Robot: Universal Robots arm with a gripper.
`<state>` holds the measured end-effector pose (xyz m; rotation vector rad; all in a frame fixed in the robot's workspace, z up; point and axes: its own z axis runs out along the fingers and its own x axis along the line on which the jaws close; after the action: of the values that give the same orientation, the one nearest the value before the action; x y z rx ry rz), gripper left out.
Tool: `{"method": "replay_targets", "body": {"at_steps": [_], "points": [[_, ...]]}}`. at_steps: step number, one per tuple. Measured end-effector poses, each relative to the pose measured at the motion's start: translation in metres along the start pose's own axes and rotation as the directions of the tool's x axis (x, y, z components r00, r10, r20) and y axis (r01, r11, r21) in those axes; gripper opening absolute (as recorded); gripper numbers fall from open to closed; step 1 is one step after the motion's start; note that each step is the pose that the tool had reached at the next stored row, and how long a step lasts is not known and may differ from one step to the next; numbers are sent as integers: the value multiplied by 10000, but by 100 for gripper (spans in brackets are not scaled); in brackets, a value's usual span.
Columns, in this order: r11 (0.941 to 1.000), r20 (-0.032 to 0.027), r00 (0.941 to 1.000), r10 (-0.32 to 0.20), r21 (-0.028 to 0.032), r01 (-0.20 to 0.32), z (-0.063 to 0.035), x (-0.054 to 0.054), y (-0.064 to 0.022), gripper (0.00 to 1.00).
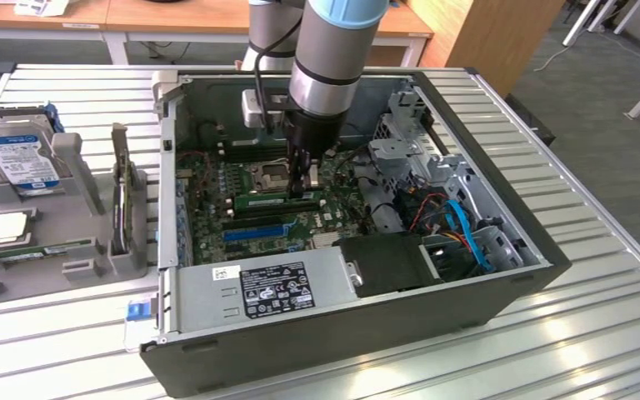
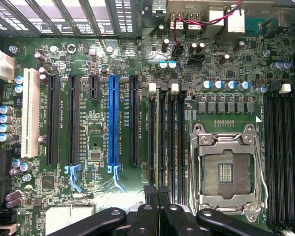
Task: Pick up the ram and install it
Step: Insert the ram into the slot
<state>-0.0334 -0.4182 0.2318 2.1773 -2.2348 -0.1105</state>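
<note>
Pinching the ram with the gripper clamped tight; looks light, stiff, fragile, so probably best held mid-length by its top edge.

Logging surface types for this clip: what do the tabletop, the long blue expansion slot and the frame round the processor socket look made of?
The tabletop looks like bare metal, likely aluminium: ribbed slats with a dull silver sheen. The blue expansion slot looks like moulded plastic: matte, evenly coloured. The processor socket frame seems to be stamped steel: bright grey, with glints along its edges.
</note>
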Motion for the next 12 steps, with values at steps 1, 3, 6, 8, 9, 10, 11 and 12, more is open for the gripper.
{"method": "replay_targets", "body": {"at_steps": [1,3,6,8,9,10,11,12], "points": [[10000,0,10000,0,0,0,0,0,0,12],[10000,0,10000,-12,0,12,0,0,0,12],[10000,-4,10000,-55,-2,55,0,0,0,12],[10000,-8,10000,-98,-4,98,-1,1,0,12],[9999,-8,9999,-124,-5,124,0,0,0,12],[9999,-9,9999,-148,-6,148,0,0,0,12],[9999,-11,9999,-172,-6,172,0,0,0,12],[9998,-13,9998,-189,-7,189,0,0,0,12]]}}
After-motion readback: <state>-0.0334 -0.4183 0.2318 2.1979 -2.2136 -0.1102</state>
